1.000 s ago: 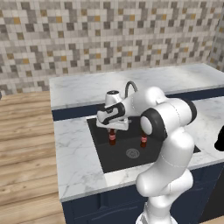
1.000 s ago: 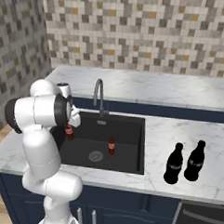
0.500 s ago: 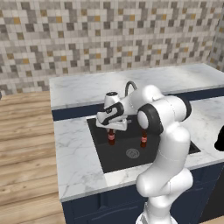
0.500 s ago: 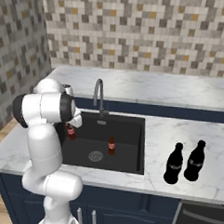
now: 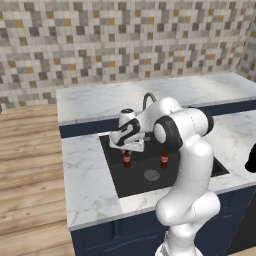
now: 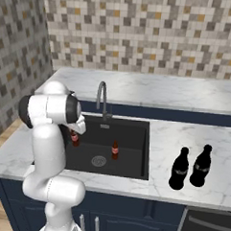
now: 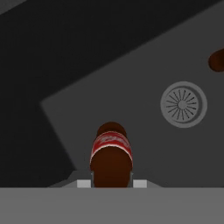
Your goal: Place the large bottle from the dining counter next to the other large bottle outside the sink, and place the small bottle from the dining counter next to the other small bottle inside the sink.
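Two tall near-black glossy bottles (image 6: 191, 166) paired on desk; end effector (image 5: 126, 148) pinching short brown red-labelled bottle (image 5: 126, 158) over black sink (image 5: 137, 177), release remaining.

The rectangular black sink basin (image 6: 127, 151) looks matt and smooth, with a ribbed round steel drain (image 7: 183, 104) and a curved polished-steel faucet (image 6: 103, 98). The white grey-veined marble counter (image 5: 87, 180) is smooth with a faint sheen. The short brown red-labelled bottle (image 7: 111, 157) and the two tall near-black bottles (image 6: 180, 169) look glossy, like glass or plastic.
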Available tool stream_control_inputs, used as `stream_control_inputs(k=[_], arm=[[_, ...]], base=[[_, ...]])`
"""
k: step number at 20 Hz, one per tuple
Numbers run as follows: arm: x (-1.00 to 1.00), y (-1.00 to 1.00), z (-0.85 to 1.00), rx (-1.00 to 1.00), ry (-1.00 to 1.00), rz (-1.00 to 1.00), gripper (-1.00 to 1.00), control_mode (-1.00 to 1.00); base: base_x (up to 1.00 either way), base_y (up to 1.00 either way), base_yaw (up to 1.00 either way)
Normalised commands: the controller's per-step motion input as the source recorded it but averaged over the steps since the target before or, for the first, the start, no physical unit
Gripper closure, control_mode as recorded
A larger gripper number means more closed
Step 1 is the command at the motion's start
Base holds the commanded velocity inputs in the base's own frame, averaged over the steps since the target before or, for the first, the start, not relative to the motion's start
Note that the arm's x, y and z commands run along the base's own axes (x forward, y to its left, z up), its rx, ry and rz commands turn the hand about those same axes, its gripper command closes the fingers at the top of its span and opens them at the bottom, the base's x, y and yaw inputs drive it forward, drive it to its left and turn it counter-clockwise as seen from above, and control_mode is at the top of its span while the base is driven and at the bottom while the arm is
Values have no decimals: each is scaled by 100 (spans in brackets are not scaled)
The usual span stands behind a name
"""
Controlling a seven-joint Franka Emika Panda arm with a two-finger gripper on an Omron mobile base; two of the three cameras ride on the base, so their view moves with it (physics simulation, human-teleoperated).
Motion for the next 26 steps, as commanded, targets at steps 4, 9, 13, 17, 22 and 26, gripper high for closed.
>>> stream_control_inputs(k=[4,9,13,17,22,26], arm=[[19,0,-28,0,0,0,100,-100],[12,0,-15,0,1,0,100,-100],[0,0,-23,0,6,0,100,-100],[0,0,-29,0,7,-1,100,-100],[0,0,-30,0,4,-1,100,-100],[3,0,-25,0,0,-1,100,-100]], base=[[0,0,0],[0,0,0],[0,0,0],[0,0,0],[0,0,0],[0,0,0]])
